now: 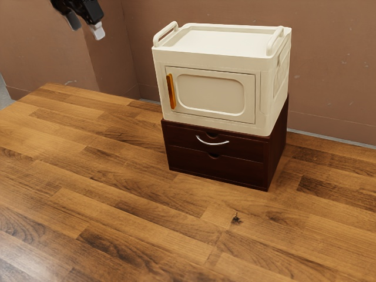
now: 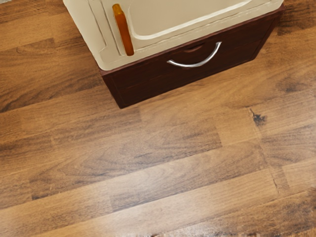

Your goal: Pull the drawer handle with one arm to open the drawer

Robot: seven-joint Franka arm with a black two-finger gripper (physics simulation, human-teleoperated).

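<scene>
Brown walls [image 1: 64,50] back a wood-plank table [image 1: 129,194], and toward half past ten in the exterior view the gripper [image 1: 86,27] hangs released, fingers apart, the arm cut off above. Near the centre, the dark reddish-brown upper drawer [image 1: 182,134] is closed, its interior hidden, its slim silver handle [image 1: 212,143] bowing toward six o'clock; resting at twelve o'clock, the cream cabinet [image 1: 211,94] is cropped in the wrist view.
</scene>
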